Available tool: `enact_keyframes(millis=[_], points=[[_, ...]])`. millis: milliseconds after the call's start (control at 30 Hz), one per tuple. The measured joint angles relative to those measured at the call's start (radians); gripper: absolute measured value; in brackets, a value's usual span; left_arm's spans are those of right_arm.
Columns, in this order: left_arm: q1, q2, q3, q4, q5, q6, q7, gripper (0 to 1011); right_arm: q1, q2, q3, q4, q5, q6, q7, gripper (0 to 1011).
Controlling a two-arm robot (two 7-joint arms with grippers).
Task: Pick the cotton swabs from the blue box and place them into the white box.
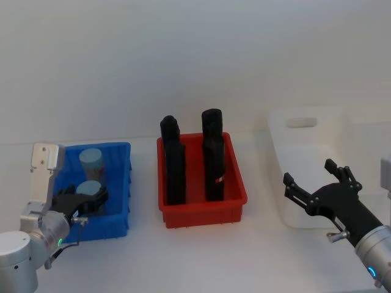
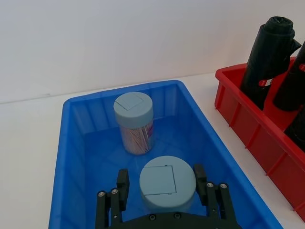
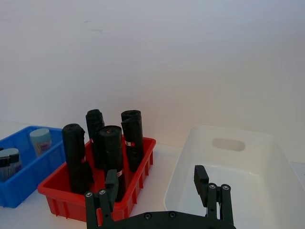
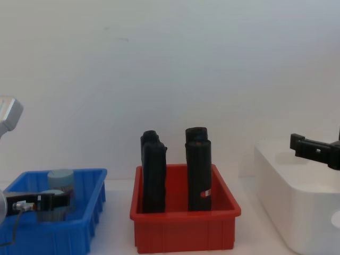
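Two cotton swabs tubs stand in the blue box (image 1: 125, 183) at the left: a far one (image 1: 91, 160) and a near one (image 1: 90, 188). My left gripper (image 1: 93, 199) is down inside the box, open, with its fingers on either side of the near tub (image 2: 167, 183); a small gap shows beside one finger (image 2: 123, 183). The far tub (image 2: 134, 121) stands free behind it. The white box (image 1: 299, 140) sits at the right. My right gripper (image 1: 317, 189) hovers open at its front left edge, holding nothing.
A red bin (image 1: 201, 213) with tall black rolls (image 1: 173, 159) standing upright sits between the blue box and the white box. The rolls rise well above the bin's rim. A plain white wall runs behind the table.
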Motion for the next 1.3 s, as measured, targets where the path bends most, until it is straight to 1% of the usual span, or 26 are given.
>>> enact_keyframes(millis=[100,133,200,233,267,500,733,833,867,1067,1200,1233,1300], points=[[-0.002,-0.002,0.000,0.005,-0.001,-0.002,-0.001,816,0.000,0.000,0.000,0.000,0.000,0.000,0.000,1001],[-0.003,-0.002,-0.001,0.007,-0.001,-0.003,-0.001,763,0.000,0.000,0.000,0.000,0.000,0.000,0.000,1001],[-0.004,-0.003,-0.001,0.007,-0.001,-0.003,-0.001,730,0.000,0.000,0.000,0.000,0.000,0.000,0.000,1001],[-0.004,-0.003,-0.002,0.007,-0.001,-0.003,-0.001,679,0.000,0.000,0.000,0.000,0.000,0.000,0.000,1001],[-0.004,-0.003,-0.002,0.007,-0.001,-0.003,-0.001,669,0.000,0.000,0.000,0.000,0.000,0.000,0.000,1001],[0.001,0.000,-0.005,-0.013,0.007,-0.002,-0.001,663,0.000,0.000,0.000,0.000,0.000,0.000,0.000,1001],[0.011,0.008,-0.008,-0.067,0.024,0.005,-0.017,663,0.000,0.000,0.000,0.000,0.000,0.000,0.000,1001],[0.016,0.015,-0.010,-0.110,0.037,0.012,-0.033,663,0.000,0.000,0.000,0.000,0.000,0.000,0.000,1002],[0.016,0.015,-0.010,-0.110,0.037,0.012,-0.033,663,0.000,0.000,0.000,0.000,0.000,0.000,0.000,1001],[0.021,0.025,-0.010,-0.191,0.063,0.036,-0.075,663,0.000,0.000,0.000,0.000,0.000,0.000,0.000,1002],[0.020,0.030,-0.010,-0.246,0.081,0.067,-0.110,663,0.000,0.000,0.000,0.000,0.000,0.000,0.000,1002],[0.018,0.032,-0.009,-0.267,0.088,0.084,-0.125,663,0.000,0.000,0.000,0.000,0.000,0.000,0.000,1002],[0.015,0.033,-0.008,-0.284,0.093,0.099,-0.138,663,0.000,0.000,0.000,0.000,0.000,0.000,0.000,1002]])
